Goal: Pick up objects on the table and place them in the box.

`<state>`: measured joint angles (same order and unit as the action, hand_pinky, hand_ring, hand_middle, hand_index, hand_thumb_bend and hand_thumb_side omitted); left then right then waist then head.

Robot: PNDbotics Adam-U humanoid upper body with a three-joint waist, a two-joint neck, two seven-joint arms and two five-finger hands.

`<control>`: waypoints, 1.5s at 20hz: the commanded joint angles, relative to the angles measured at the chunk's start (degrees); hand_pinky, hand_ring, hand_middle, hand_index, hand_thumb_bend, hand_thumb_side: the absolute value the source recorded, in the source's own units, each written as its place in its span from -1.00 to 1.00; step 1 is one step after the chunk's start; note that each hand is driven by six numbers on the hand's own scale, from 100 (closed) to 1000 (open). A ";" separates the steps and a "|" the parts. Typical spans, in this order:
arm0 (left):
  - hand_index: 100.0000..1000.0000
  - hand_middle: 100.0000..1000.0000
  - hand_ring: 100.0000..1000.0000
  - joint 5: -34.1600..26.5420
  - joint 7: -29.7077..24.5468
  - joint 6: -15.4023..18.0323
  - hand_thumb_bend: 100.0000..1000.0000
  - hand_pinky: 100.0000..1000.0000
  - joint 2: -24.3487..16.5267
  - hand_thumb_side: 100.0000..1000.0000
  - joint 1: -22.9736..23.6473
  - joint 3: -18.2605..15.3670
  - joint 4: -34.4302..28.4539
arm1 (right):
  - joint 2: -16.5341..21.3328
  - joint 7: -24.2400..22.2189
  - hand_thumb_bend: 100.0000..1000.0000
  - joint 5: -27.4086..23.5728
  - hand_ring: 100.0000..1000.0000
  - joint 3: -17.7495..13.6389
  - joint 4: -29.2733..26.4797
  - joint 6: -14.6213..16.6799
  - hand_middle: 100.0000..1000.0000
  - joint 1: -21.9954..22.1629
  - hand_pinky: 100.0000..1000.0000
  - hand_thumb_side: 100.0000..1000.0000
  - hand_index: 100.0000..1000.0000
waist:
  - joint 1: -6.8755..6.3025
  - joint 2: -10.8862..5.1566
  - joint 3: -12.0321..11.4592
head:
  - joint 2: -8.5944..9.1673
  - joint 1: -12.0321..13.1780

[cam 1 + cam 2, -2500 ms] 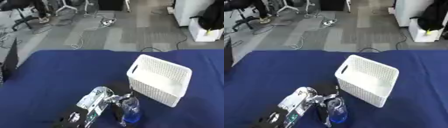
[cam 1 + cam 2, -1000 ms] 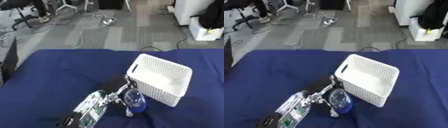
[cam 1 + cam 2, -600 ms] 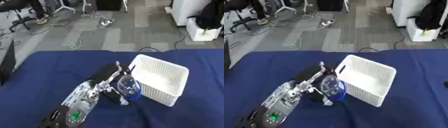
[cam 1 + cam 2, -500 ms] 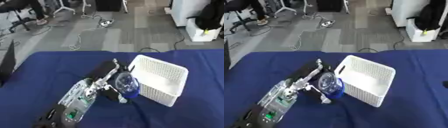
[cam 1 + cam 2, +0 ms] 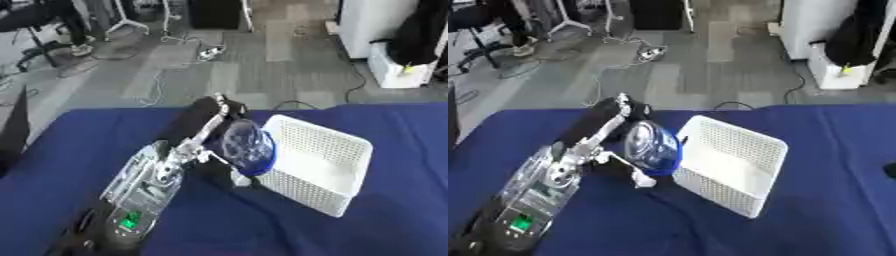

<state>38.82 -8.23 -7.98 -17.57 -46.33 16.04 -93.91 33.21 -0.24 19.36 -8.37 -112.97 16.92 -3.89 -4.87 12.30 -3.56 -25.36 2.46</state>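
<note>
a table (image 5: 52,150) covered in dark blue cloth fills the lower part of both views, its far edge running across the middle with grey floor beyond. a white perforated box (image 5: 315,167) sits on the cloth right of centre, turned askew, open side up. nothing can be made out inside it.

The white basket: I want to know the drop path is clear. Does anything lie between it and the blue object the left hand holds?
Nothing: in the right eye view the blue object, held by the left hand, sits right at the white basket's near rim.
</note>
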 commanded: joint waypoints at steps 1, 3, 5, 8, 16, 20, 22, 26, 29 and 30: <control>-0.88 -1.00 -1.00 1.45 0.80 0.00 -1.00 -1.00 0.04 -1.00 -2.35 -1.10 -0.60 | 1.06 0.13 -1.00 -0.26 0.14 -0.41 -0.53 0.01 0.10 -0.20 0.05 0.58 0.36 | 0.15 -1.21 0.16 | 1.08 -0.35; -0.88 -1.00 -1.00 2.22 1.17 0.29 -1.00 -1.00 0.72 -1.00 -3.54 -1.03 0.38 | 1.08 0.08 -1.00 -0.32 0.14 -0.35 -0.54 0.04 0.10 -0.30 0.05 0.58 0.36 | 0.11 -1.27 0.38 | 1.26 -0.16; -0.88 -1.00 -1.00 2.99 1.72 0.70 -1.00 -1.00 1.39 -1.00 -4.55 -0.99 1.69 | 1.09 0.04 -1.00 -0.39 0.14 -0.32 -0.55 0.06 0.10 -0.39 0.05 0.58 0.36 | 0.07 -1.28 0.62 | 1.41 0.09; -0.88 -1.00 -1.00 3.98 2.55 1.47 -1.00 -1.00 2.40 -1.00 -6.02 -0.81 3.96 | 1.09 -0.05 -1.00 -0.47 0.14 -0.25 -0.58 0.10 0.10 -0.57 0.05 0.57 0.36 | -0.03 -1.12 1.00 | 1.86 0.08; -0.87 -1.00 -1.00 6.78 4.63 3.90 -1.00 -1.00 5.07 -1.00 -9.30 -0.16 10.48 | 0.99 -0.62 -1.00 -0.75 0.14 0.12 -0.73 0.32 0.10 -1.67 0.05 0.59 0.36 | -0.36 0.10 2.56 | 4.57 -0.16; -0.87 -1.00 -1.00 8.22 5.68 5.07 -1.00 -1.00 6.11 -1.00 -10.28 -0.04 13.71 | 0.89 -0.83 -1.00 -0.85 0.14 0.20 -0.83 0.39 0.10 -2.28 0.05 0.59 0.36 | -0.63 0.92 3.58 | 5.42 0.14; -0.87 -1.00 -1.00 8.68 6.33 5.57 -1.00 -1.00 6.51 -1.00 -10.62 -0.13 15.32 | 0.82 -0.93 -1.00 -0.91 0.14 0.24 -0.89 0.40 0.10 -2.60 0.05 0.59 0.36 | -0.79 1.30 4.04 | 5.49 0.32; -0.87 -1.00 -1.00 9.57 7.59 6.23 -1.00 -1.00 7.13 -1.00 -11.45 -0.49 18.36 | 0.69 -1.16 -1.00 -0.99 0.14 0.30 -1.02 0.42 0.09 -3.32 0.05 0.60 0.36 | -1.26 2.23 5.06 | 5.65 0.85; -0.84 -1.00 -1.00 10.97 7.54 6.29 -1.00 -1.00 7.32 -1.00 -11.96 -0.55 20.46 | 0.61 -1.35 -1.00 -0.98 0.13 0.30 -1.03 0.41 0.09 -3.54 0.05 0.60 0.36 | -1.59 2.79 5.58 | 5.58 1.08; -0.77 -1.00 -1.00 11.40 7.31 6.29 -0.95 -1.00 7.42 -1.00 -12.03 -0.56 21.05 | 0.60 -1.39 -1.00 -0.97 0.13 0.28 -1.02 0.40 0.09 -3.56 0.05 0.60 0.35 | -1.64 2.90 5.66 | 5.53 1.12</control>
<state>49.40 -1.16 -1.62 -9.98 -56.88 16.18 -72.81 33.19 -1.47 18.71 -7.68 -112.90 17.27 -6.76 -6.91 16.10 2.05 -20.45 3.05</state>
